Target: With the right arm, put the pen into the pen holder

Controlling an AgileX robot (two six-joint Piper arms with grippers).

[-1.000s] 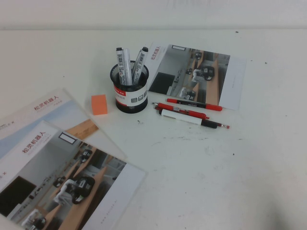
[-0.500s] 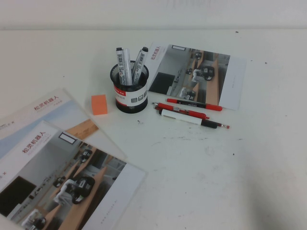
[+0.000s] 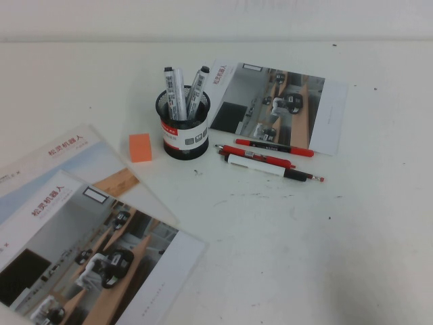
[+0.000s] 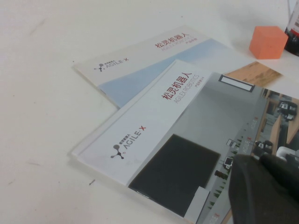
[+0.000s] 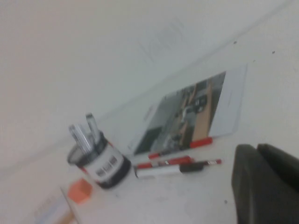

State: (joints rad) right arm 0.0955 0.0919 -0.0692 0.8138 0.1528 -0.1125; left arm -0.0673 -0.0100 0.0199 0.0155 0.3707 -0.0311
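Observation:
The pen (image 3: 256, 165), a white-barrelled marker with a black cap, lies on the table just right of the pen holder (image 3: 184, 133), in front of two red pens. It also shows in the right wrist view (image 5: 158, 171). The holder is a black mesh cup with a white-and-red band, and three similar markers (image 3: 183, 91) stand in it; it also shows in the right wrist view (image 5: 105, 165). Neither arm shows in the high view. My right gripper (image 5: 256, 149) is shut and empty, well away from the pen. My left gripper (image 4: 259, 159) is shut and empty over a brochure.
Two red pens (image 3: 273, 147) and a thin red pencil (image 3: 314, 177) lie beside the marker. An orange block (image 3: 140, 147) sits left of the holder. One brochure (image 3: 284, 108) lies behind the pens, and two more (image 3: 88, 230) overlap at the front left.

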